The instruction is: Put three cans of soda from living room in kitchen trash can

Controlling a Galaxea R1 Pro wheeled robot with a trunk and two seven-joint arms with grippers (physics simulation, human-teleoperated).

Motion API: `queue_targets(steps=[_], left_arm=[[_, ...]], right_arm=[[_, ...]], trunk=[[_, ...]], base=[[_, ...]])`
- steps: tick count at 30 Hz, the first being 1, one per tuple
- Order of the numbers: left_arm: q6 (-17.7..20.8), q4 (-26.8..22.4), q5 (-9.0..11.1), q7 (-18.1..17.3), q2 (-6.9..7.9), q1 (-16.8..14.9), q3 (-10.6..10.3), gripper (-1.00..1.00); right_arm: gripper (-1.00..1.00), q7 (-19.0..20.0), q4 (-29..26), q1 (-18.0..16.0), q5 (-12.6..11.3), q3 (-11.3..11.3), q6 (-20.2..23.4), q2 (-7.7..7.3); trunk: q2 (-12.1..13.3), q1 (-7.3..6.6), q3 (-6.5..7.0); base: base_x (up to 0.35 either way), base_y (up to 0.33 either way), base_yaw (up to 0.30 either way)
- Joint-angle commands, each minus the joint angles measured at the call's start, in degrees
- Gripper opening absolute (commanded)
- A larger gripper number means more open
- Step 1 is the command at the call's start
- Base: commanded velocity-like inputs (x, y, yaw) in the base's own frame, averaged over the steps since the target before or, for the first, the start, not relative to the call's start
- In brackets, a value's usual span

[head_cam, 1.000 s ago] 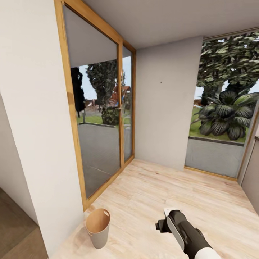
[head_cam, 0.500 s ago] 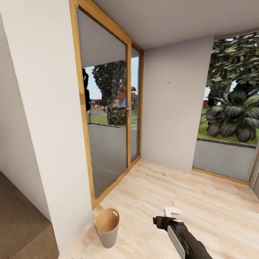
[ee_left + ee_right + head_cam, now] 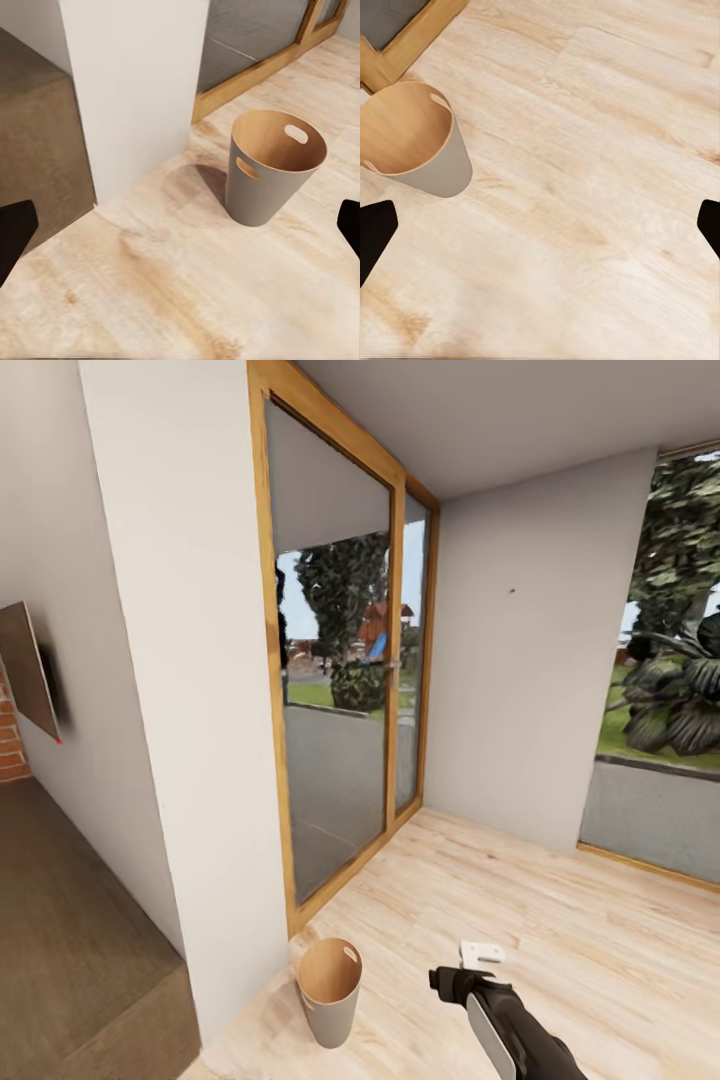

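indoors | pale wood floor [image 3: 560, 920] | trash can [image 3: 329, 990] beside white wall [image 3: 200, 710]

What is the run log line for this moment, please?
phase: in transit | trash can: upright on wood floor, beside white wall | left end effector: open | right end effector: open

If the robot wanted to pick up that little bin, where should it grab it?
Probably by the rim at one of the handle cutouts, coming down from above. The bin stands upright with its mouth open, and its tapered wall looks too broad for a hand to span.
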Motion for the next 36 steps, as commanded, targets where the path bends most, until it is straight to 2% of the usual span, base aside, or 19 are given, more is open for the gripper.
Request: queue_targets(steps=[1, 10, 22, 36], left_arm=[[0.00, 0.00, 0.00, 0.00, 0.02, 0.00, -0.01, 1.00], [0.00, 0.04, 0.00, 0.00, -0.01, 0.00, 0.01, 1.00], [0.00, -0.01, 0.00, 0.00, -0.01, 0.00, 0.04, 1.00], [0.00, -0.01, 0.00, 0.02, -0.01, 0.00, 0.12, 1.00]], right_arm=[[1.00, -0.03, 0.10, 0.00, 0.00, 0.00, -0.01, 0.00], [1.00, -0.23, 1.88, 0.01, 0.09, 0.13, -2.49, 0.02], [1.00, -0.25, 2.32, 0.01, 0.19, 0.18, -3.10, 0.00], [1.00, -0.25, 3.63, 0.01, 0.27, 0.30, -3.30, 0.03]], trunk=[[0.00, 0.00, 0.04], [0.00, 0.00, 0.36], [0.00, 0.00, 0.79], [0.00, 0.00, 1.29]], base=[[0.000, 0.000, 0.242], [0.000, 0.000, 0.242], [-0.016, -0.029, 0.242], [-0.282, -0.028, 0.242]])
